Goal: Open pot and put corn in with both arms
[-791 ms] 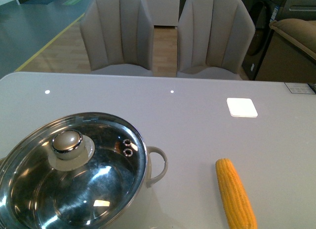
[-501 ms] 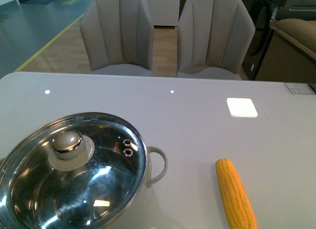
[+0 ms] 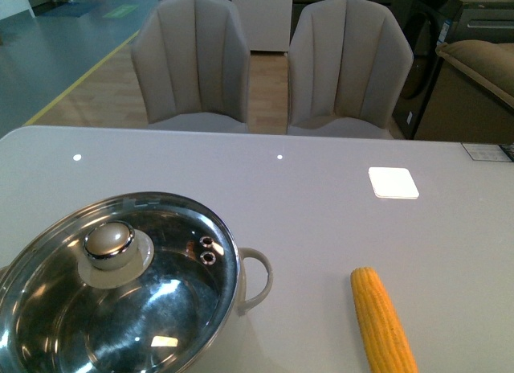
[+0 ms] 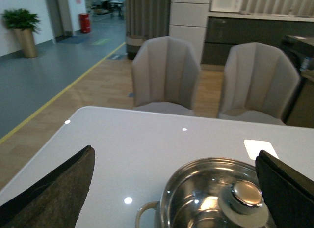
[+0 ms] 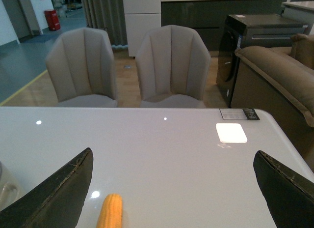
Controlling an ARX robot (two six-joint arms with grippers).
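Left gripper [image 4: 174, 153] gapes wide and empty, facing the lidded pot [image 3: 120, 309]. Right gripper [image 5: 172, 156] is spread wide too, holding nothing. Corn [image 3: 382, 321] lies on the white table [image 3: 321, 204], right of the pot.

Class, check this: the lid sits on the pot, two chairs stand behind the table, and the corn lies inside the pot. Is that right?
No. The front view shows the corn lying on the table, right of the pot, not inside it. The lid and chairs are as stated.
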